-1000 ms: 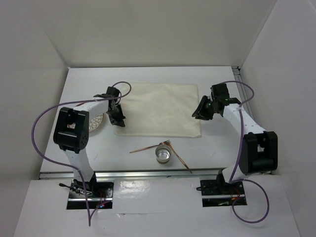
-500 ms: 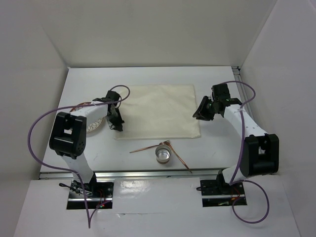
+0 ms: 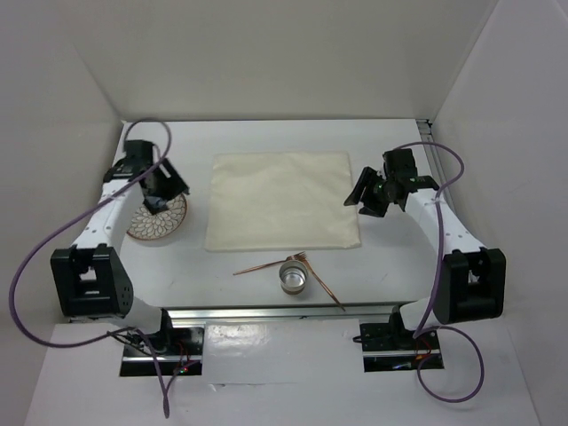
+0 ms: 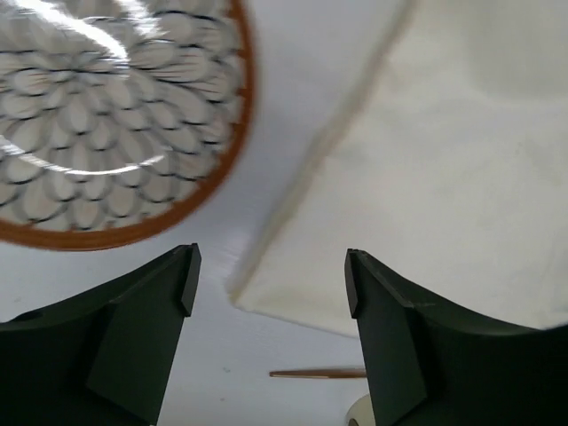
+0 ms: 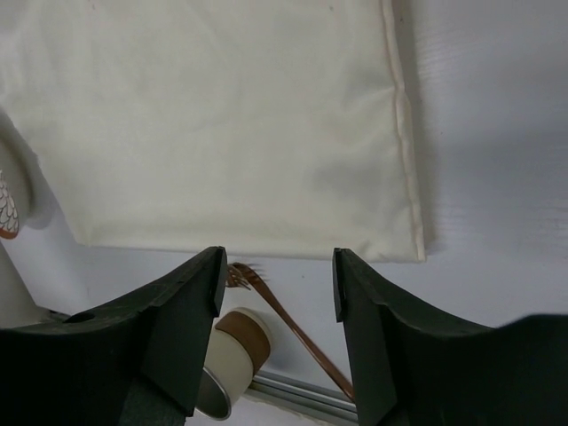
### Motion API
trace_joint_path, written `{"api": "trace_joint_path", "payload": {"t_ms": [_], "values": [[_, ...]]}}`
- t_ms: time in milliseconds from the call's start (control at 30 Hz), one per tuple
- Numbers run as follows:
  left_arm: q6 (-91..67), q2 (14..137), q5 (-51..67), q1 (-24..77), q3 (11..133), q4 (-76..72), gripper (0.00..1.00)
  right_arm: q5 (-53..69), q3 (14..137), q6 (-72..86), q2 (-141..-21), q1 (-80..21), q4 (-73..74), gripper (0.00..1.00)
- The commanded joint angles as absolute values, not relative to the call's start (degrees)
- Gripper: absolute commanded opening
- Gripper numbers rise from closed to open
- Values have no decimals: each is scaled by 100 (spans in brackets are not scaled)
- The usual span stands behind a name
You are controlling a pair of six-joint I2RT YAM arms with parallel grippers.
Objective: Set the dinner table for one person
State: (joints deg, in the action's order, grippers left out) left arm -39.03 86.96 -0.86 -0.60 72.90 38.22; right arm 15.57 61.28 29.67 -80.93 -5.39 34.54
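– One cup, copper cutlery beside it, lay nearest. Beyond?
– Cloth, mid dinner table; plate to its left. Left gripper hung by the plate, right gripper over the cloth's right edge; both had fingers apart, empty

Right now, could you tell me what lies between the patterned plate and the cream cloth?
Only a bare strip of the dinner table, seen in the top and left wrist views.
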Motion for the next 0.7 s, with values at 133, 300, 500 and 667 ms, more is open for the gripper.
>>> {"api": "trace_joint_path", "payload": {"t_ms": [133,300,500,667], "values": [[-4437,7376,283,-1599,5855,3964,99,1529,5977,2777,-7822,-589,3428,70],[-4570,7487,387,-2267,5607,3675,100,1644,5977,2725,-7928,-589,3375,71],[-4570,8480,149,-2514,5791,3612,93,1775,5977,2672,-7928,-589,3322,71],[-4570,8788,264,-2514,5537,3234,93,1775,5924,2672,-7875,-589,3322,72]]}}
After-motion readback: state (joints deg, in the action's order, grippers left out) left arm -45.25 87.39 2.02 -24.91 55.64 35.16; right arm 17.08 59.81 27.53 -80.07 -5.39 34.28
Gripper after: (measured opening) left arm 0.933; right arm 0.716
